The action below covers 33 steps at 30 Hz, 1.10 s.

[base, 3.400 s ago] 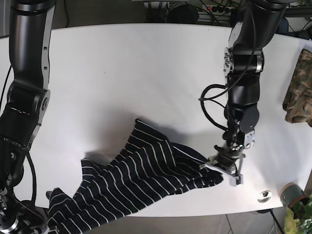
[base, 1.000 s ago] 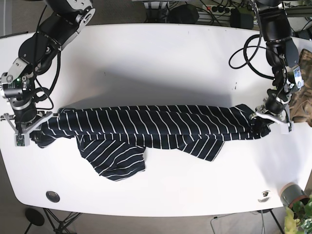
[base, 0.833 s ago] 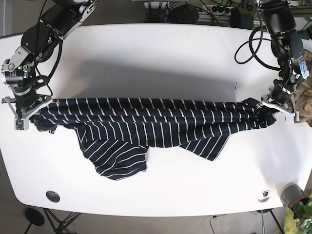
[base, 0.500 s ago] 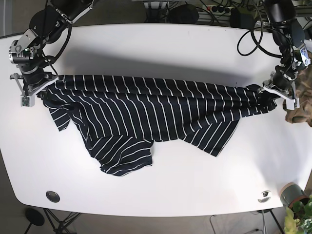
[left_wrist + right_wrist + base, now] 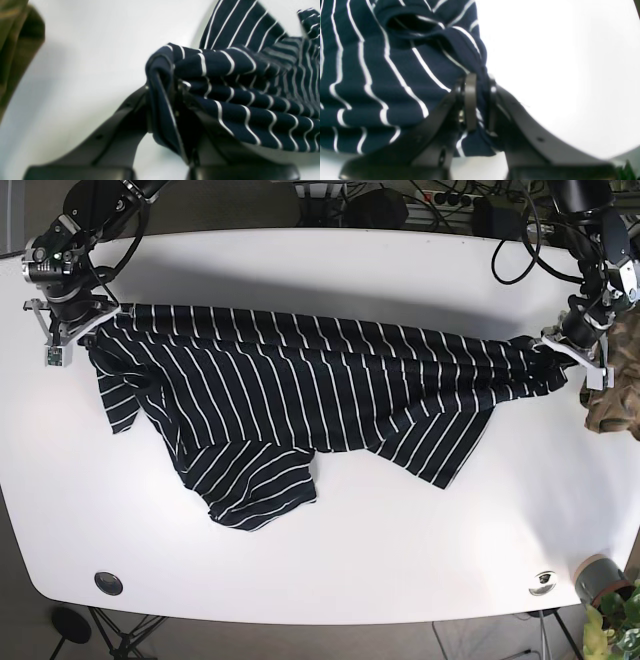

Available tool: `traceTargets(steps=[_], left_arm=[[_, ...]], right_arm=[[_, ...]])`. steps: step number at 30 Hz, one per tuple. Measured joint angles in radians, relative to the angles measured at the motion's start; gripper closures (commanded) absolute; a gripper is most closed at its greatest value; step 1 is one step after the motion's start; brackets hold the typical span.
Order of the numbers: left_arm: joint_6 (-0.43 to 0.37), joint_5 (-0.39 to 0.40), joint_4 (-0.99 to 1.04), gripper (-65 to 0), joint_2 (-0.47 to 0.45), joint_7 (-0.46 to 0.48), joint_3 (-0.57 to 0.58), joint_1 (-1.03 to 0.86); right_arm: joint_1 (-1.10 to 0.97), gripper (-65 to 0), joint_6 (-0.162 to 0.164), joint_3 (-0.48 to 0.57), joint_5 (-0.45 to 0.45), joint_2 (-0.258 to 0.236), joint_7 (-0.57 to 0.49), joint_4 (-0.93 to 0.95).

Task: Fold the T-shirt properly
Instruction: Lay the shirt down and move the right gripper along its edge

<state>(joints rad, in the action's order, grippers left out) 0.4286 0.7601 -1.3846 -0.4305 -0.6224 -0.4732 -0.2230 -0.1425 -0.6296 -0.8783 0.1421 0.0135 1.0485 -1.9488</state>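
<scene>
Navy striped T-shirt (image 5: 300,395) hung stretched from 9 to 3 o'clock across the white table (image 5: 330,280), left gripper (image 5: 578,352) and right gripper (image 5: 72,332) each pinching an end; spreading step, next lay it flat

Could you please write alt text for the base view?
A navy striped T-shirt is stretched across a white table, the right pincer and left pincer each clamping an end. A camouflage garment lies beyond the left pincer.
</scene>
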Motion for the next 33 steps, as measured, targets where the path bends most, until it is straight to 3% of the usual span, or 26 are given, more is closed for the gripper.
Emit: traceTargets(steps=[3,16,22,25,30,33], left_arm=[[0.003,0.001,0.002,0.0,-0.006,-0.009,-0.009,-0.013],[0.005,0.001,0.002,0.0,-0.024,-0.002,-0.025,-0.046],[0.007,0.004,0.0,0.0,-0.034,-0.002,-0.025,-0.06],[0.007,0.003,0.001,0.0,-0.033,-0.002,-0.025,-0.066],[-0.002,-0.004,0.001,0.0,-0.033,0.01,-0.028,-0.064],[-0.006,-0.006,0.001,0.0,-0.033,0.01,-0.029,-0.063]], right_arm=[[-0.008,-2.5,-0.026,-0.014,0.018,-0.002,0.001,0.021],[-0.043,-2.5,-0.034,-0.014,0.042,-0.003,-0.013,0.106],[-0.047,-4.1,-0.061,-0.087,0.089,0.012,-0.026,0.15],[-0.053,-15.4,-0.061,-0.087,0.086,0.014,-0.022,0.169],[-0.057,-44.2,-0.058,-0.087,0.079,0.015,-0.023,0.13],[-0.063,-50.1,-0.059,-0.083,0.071,0.013,-0.024,0.077]])
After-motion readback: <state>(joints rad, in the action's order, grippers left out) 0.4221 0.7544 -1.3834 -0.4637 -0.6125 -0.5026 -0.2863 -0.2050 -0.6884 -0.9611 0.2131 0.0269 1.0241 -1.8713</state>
